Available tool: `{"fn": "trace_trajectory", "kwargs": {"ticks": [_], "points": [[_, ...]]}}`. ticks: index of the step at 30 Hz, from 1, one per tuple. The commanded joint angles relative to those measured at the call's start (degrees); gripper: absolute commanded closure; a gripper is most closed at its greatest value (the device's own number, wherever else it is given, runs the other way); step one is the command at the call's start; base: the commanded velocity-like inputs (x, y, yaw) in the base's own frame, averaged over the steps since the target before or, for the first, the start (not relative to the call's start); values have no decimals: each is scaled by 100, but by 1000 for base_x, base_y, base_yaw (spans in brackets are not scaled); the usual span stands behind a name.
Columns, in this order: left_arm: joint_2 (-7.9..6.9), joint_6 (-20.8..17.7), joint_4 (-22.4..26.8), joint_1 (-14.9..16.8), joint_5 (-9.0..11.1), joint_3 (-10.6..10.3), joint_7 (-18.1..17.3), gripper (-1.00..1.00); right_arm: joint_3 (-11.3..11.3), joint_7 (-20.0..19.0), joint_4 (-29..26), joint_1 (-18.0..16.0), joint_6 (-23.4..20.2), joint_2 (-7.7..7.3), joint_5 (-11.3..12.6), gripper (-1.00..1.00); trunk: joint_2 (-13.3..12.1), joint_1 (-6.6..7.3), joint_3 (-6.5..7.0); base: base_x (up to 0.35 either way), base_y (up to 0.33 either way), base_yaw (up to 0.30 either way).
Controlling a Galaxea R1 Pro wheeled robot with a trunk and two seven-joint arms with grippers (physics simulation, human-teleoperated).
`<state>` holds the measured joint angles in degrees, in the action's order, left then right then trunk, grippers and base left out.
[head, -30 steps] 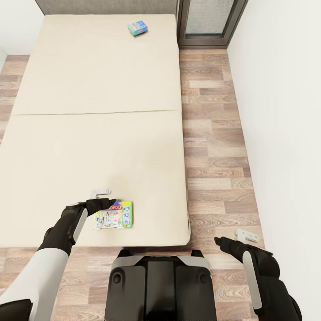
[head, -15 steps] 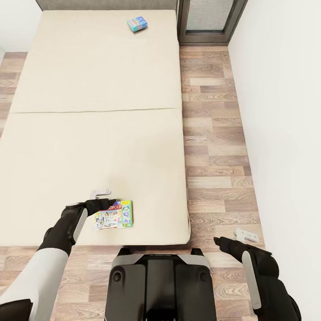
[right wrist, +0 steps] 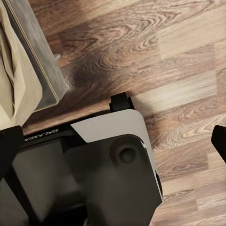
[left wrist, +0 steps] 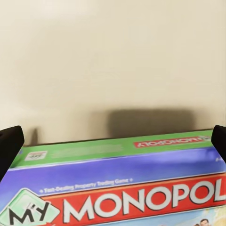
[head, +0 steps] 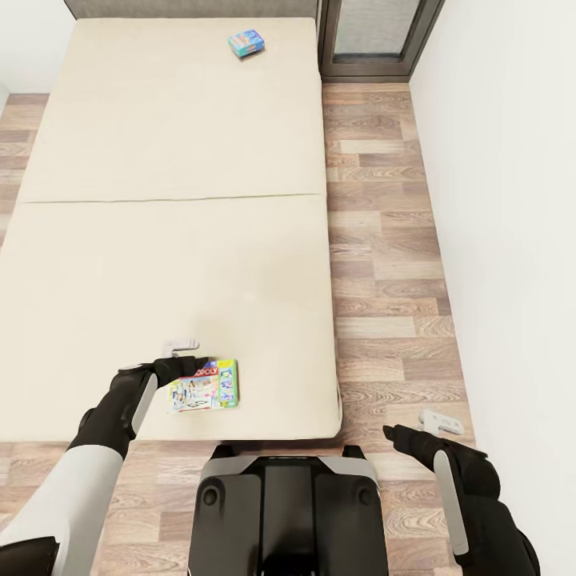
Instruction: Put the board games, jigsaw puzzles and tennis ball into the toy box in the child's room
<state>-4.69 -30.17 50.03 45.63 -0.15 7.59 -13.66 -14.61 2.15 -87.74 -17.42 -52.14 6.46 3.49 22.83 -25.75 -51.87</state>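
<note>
head view | flat green-edged board game (head: 205, 386) | smooth beige bed (head: 160, 240)

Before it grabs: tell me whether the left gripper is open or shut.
Open. In the left wrist view its two dark fingertips sit at opposite edges, wide apart, with the Monopoly box between them, unclamped.

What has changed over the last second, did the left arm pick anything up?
No. The view tipped slightly early on, then settled. The left gripper still hovers open at the Monopoly box on the bed; the blue box and right gripper stayed put.
</note>
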Motion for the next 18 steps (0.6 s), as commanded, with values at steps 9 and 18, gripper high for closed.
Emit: {"fn": "trace_trajectory", "kwargs": {"ticks": [9,18], "points": [[-1,-29,6,3,-1,15,-38,-100,-5,23,-7,-1,-24,6,38,-100,9,-3,-19,0,0,0],[-10,-9,12,3,33,23,-77,-100,-5,23,-7,0,-24,5,38,-100,9,-3,-54,0,0,0]]}}
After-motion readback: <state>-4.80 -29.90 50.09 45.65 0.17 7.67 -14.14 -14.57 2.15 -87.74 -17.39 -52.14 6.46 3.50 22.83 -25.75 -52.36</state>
